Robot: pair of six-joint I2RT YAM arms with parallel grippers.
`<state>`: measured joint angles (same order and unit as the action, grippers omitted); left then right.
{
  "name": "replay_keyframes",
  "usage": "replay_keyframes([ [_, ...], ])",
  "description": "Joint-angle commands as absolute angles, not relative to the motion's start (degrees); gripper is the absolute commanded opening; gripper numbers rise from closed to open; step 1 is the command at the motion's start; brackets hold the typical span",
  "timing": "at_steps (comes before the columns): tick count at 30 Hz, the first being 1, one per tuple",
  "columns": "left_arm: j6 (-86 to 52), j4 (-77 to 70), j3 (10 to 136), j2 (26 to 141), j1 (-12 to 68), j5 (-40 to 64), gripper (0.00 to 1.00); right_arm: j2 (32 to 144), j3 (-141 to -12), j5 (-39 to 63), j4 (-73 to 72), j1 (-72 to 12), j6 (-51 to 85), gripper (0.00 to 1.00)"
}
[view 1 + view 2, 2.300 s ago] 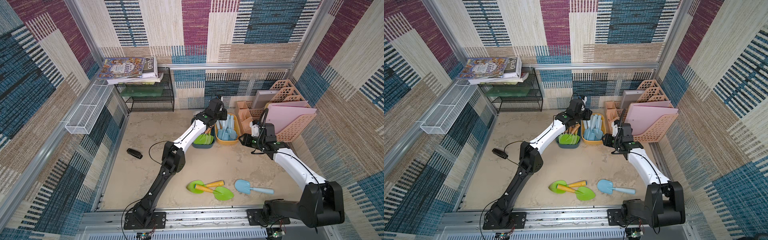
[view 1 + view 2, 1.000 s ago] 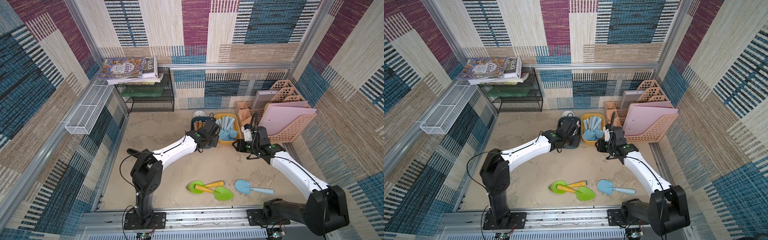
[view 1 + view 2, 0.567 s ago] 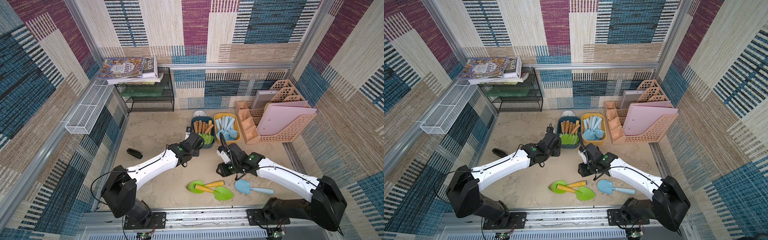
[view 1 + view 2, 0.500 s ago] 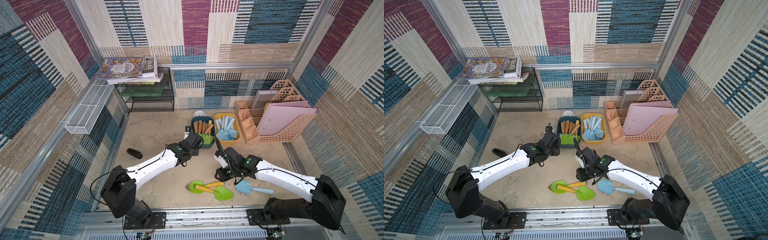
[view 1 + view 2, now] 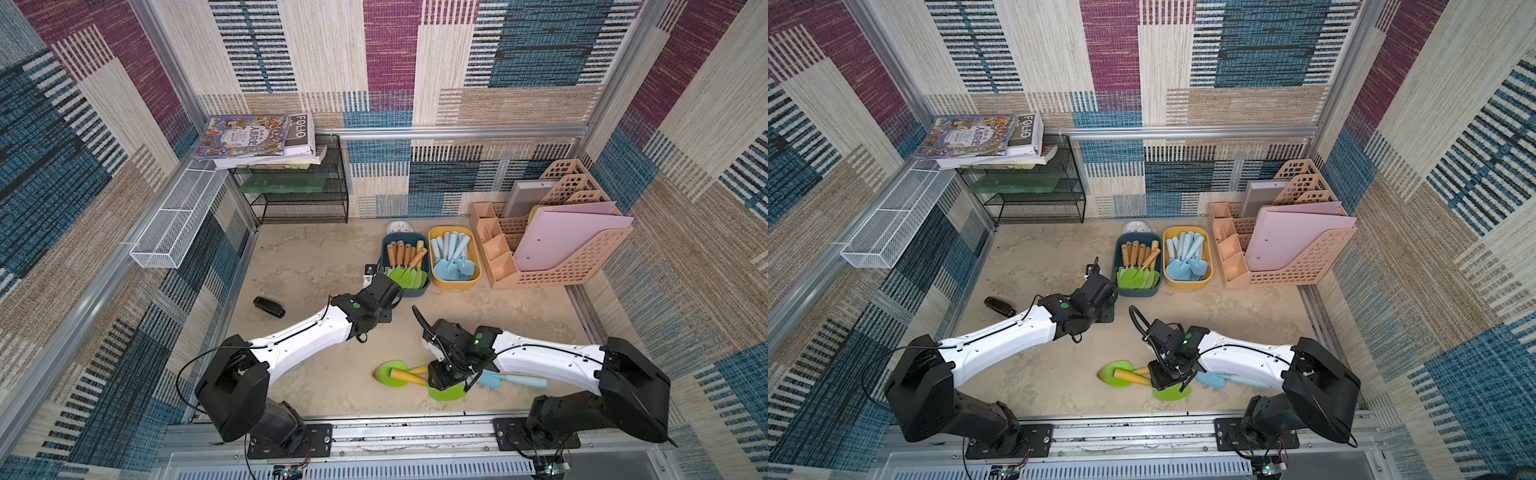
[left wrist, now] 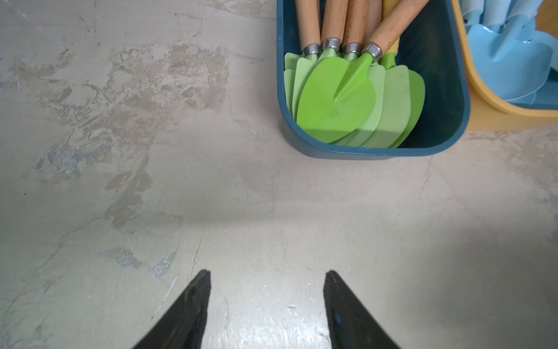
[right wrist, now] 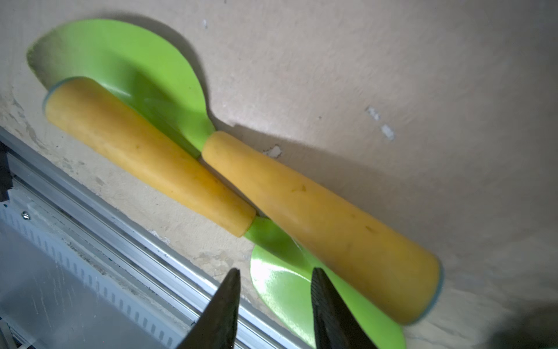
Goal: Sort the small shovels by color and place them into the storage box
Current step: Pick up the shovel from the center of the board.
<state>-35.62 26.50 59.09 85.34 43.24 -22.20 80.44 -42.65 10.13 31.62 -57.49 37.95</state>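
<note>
Writing: "FOLIO" is read on a book (image 5: 302,129) in the stack on the black wire rack (image 5: 303,208). Chinese characters are printed on the illustrated book (image 5: 245,135) lying on top, too small to be made out.
Storage boxes: a dark blue box (image 5: 382,257) and a yellow box (image 5: 455,284) are set side by side, touching, towards the back of the tabletop (image 5: 311,257).
Sorted green shovels (image 6: 347,99): they are stacked in the dark blue box. Brown wood handles with metal collars are seen, and rounded blades in pale and bright lime green are fanned over one another.
Sorted blue shovels (image 5: 453,259): they are laid in the yellow box, pale blue all over.
Loose green pair (image 5: 401,374): 2 lime-green shovels with yellow handles are left on the tabletop near its front edge. They lie head to tail, handles touching, with 1 handle resting across the other's blade.
Loose blue shovel (image 5: 515,379): 1 pale blue shovel lies just beside the pair, partly hidden under the right arm.
Left jaws: they are spread, with nothing between them, over bare tabletop near the dark blue box.
Right jaws: they are parted by a moderate gap and nothing is gripped. They are poised over a blade of the loose green pair, beside the other shovel's handle end; contact cannot be judged.
</note>
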Motion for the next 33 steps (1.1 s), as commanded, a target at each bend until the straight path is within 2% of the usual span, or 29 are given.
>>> replay_keyframes([
  [1,-36.8,27.3,58.5,85.0,43.2,-21.2,0.61,82.0,-43.7,9.9,30.3,-58.2,37.5,0.42],
  [8,-38.2,26.4,58.0,84.9,43.2,-21.1,0.61,87.4,-49.2,6.4,32.5,-62.0,34.2,0.44],
  [19,-39.4,26.8,56.4,81.3,42.6,-24.3,0.61,95.9,-54.7,0.5,33.8,-62.7,28.4,0.43],
  [21,-39.6,26.9,56.2,80.9,42.3,-24.7,0.61,97.2,-55.3,0.4,33.0,-61.9,27.5,0.38],
  [24,-39.8,27.0,56.2,80.7,41.8,-24.6,0.61,97.9,-55.4,0.6,31.6,-59.2,26.9,0.21],
  [26,-39.6,26.8,56.3,80.8,41.5,-24.4,0.61,97.4,-55.2,1.3,31.0,-56.2,26.3,0.14],
  [33,-39.2,25.4,56.5,83.2,40.0,-22.1,0.61,91.3,-57.9,5.4,31.2,-49.6,22.7,0.13],
])
